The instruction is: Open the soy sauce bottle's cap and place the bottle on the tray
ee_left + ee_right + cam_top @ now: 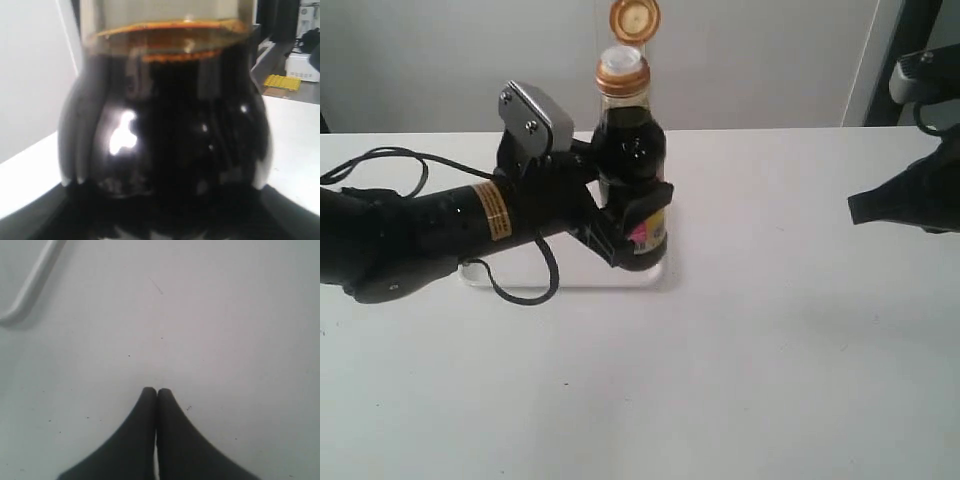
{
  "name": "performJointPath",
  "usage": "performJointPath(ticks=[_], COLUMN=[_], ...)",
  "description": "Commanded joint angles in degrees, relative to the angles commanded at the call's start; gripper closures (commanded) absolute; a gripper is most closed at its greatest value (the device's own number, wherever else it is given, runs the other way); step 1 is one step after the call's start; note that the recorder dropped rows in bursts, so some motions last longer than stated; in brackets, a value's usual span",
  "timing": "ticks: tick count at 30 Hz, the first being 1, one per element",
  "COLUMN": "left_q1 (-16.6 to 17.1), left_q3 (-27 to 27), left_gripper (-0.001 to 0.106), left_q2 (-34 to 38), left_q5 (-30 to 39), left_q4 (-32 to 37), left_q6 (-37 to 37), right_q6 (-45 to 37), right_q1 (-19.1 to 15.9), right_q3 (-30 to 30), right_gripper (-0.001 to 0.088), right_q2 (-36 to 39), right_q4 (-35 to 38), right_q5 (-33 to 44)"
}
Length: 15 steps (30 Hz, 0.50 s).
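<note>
The soy sauce bottle [632, 150] stands upright over the right end of the white tray [630, 277]; whether its base touches the tray is hidden. Its orange-gold cap [634, 20] is flipped up above the whitish spout [622, 68]. My left gripper [638, 228] is shut on the bottle's lower body at the label. In the left wrist view the dark bottle [165, 130] fills the picture and hides the fingers. My right gripper [855, 208] hangs at the far right, away from the bottle. Its fingers [148, 400] are pressed together with nothing between them, over the bare table.
The left arm and its cable [380, 160] lie across the left of the white table [740, 360]. A corner of the tray's rim [27, 290] shows in the right wrist view. A yellow object [283, 81] sits on a far surface beyond the table.
</note>
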Motion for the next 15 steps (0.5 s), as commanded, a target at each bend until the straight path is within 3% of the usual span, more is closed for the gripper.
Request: performJointPath(ticks=[5,10,15], left_q1=[2.6,5.3,5.7], left_q3=[0.0,0.0,-0.2], left_gripper=[0.105,0.105,0.105], left_q2=[0.2,1.2,3.6], left_q5=[4.0,4.1,2.4], left_q4=[-2.8,-6.9,-12.1], left_q6=[3.1,5.6,8.7], right_q6=[0.0,0.0,0.0], right_q1=[0.0,0.0,0.0], right_q3=[0.1,0.1,0.1], right_gripper=[0.0868,0.0868,0.0868], right_q2=[0.0,0.0,0.0], right_q4=[1.3,1.6,2.9], right_q5=[-0.9,-2.3,-2.7])
